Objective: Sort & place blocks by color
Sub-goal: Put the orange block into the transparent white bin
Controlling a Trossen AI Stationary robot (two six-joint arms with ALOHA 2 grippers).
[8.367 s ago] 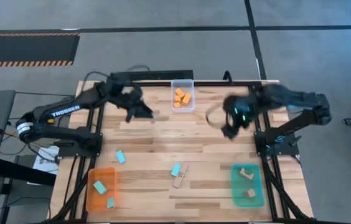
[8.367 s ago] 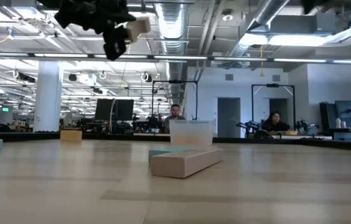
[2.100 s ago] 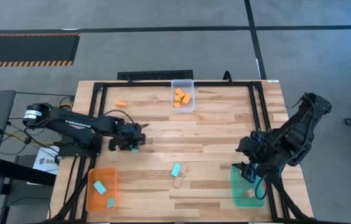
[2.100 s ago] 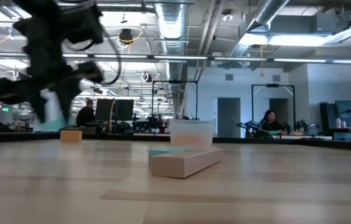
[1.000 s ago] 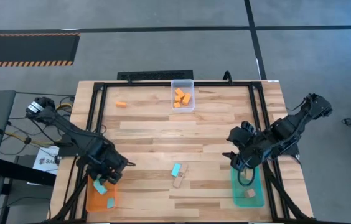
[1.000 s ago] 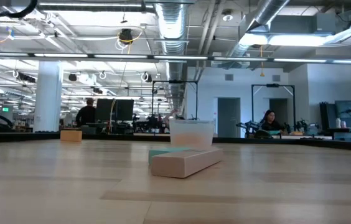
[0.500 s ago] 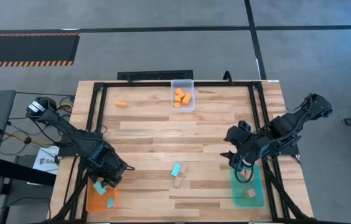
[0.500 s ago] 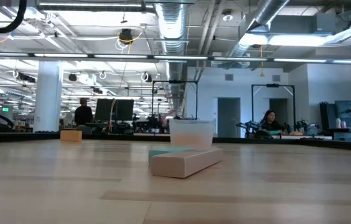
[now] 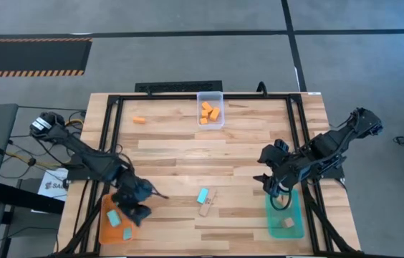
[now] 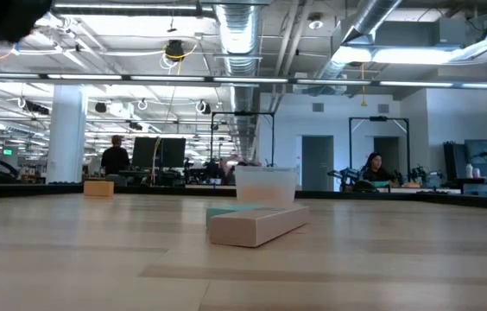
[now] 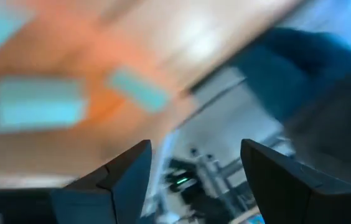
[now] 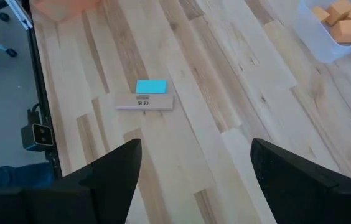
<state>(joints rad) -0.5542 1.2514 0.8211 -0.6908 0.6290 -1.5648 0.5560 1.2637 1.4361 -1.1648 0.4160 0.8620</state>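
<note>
My left gripper (image 9: 140, 208) is open and empty over the right rim of the orange tray (image 9: 106, 228), near the table's near-left corner. Three light blue blocks (image 9: 113, 215) lie in that tray and show blurred in the left wrist view (image 11: 35, 106). My right gripper (image 9: 269, 182) is open and empty, just above the far-left corner of the teal tray (image 9: 295, 215), which holds a tan block (image 9: 286, 223). A light blue block (image 9: 202, 195) and a tan block (image 9: 208, 207) lie together mid-table, and both show in the right wrist view (image 12: 150, 86). Orange blocks (image 9: 210, 110) fill the clear tray (image 9: 210, 123).
One orange block (image 9: 139, 120) lies loose at the far left of the table. In the low view the tan block (image 10: 256, 226) lies in front of the clear tray (image 10: 265, 186). Black frame rails run along the table's edges. People stand in the room beyond.
My left gripper has moved toward the table's near edge, from over its far half to the orange tray's right rim. My right arm has kept nearly still.
</note>
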